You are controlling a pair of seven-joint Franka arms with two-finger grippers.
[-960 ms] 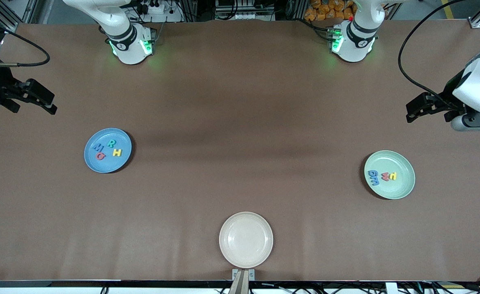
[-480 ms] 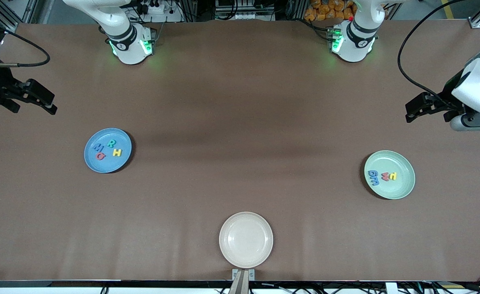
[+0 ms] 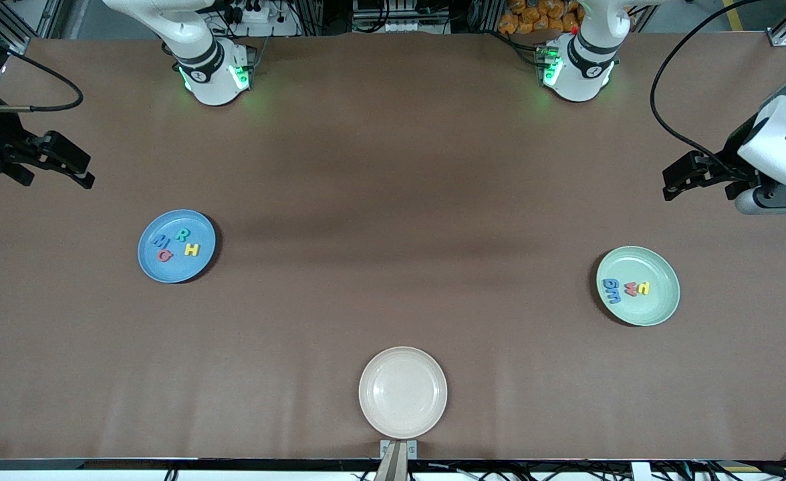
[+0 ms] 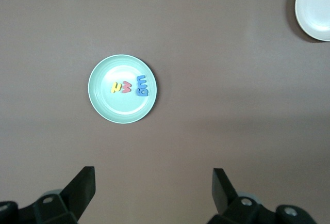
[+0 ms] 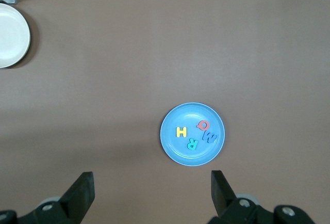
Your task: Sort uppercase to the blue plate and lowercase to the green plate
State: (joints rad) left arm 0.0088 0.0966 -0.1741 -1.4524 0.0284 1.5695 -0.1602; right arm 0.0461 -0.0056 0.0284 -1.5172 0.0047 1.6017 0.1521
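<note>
The blue plate [image 3: 178, 272] lies toward the right arm's end of the table. It holds the uppercase letters: teal R [image 3: 183, 234], yellow H [image 3: 192, 250], red Q [image 3: 164, 255] and blue M [image 3: 160, 242]. Toward the left arm's end, the green plate [image 3: 640, 312] holds the lowercase letters: a yellow one [image 3: 643, 288], a red one [image 3: 629, 288] and blue ones [image 3: 611, 291]. My right gripper [image 3: 87, 170] hangs open and empty high above the table, apart from the blue plate [image 5: 180, 154]. My left gripper [image 3: 667, 185] is open and empty too, high up and apart from the green plate [image 4: 121, 111].
A cream plate [image 3: 403, 417] with nothing in it sits at the table edge nearest the front camera, midway between the two arms. Both arm bases stand along the edge farthest from that camera. Black cables hang from each wrist.
Both arms have drifted very slightly. The plates and letters have not moved.
</note>
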